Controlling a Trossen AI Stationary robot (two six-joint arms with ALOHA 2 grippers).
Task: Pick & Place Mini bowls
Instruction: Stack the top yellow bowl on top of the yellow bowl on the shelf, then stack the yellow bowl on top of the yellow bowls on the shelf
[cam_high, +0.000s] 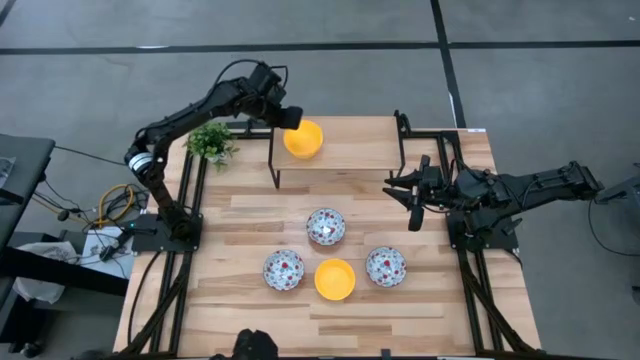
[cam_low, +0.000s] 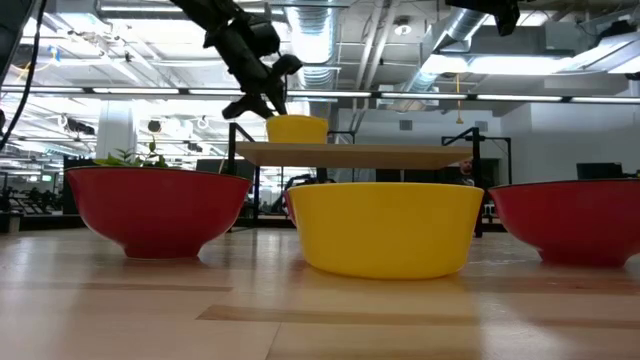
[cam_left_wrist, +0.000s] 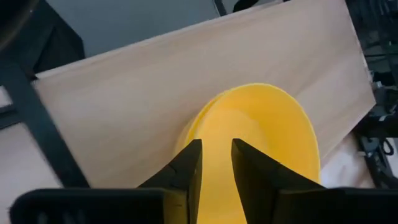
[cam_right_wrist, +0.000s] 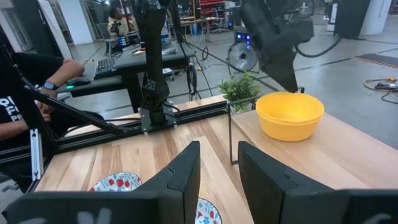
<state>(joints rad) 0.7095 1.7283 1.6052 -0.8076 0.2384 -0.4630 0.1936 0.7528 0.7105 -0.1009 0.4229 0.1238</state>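
Left pincer narrow, empty, just above the yellow bowl on the raised shelf, upper centre. Could tip or slide off the shelf edge if gripped unevenly. Right pincer narrow, empty.

High view: overhead, facing straight down, far enough to take in the whole worktop and both arms.
Low view: at worktop level, facing level across, very near a yellow bowl.
Left wrist view: close above the shelf bowl.
Right wrist view: farther off, facing across the worktop.
Shared by all four: the shelf bowl.
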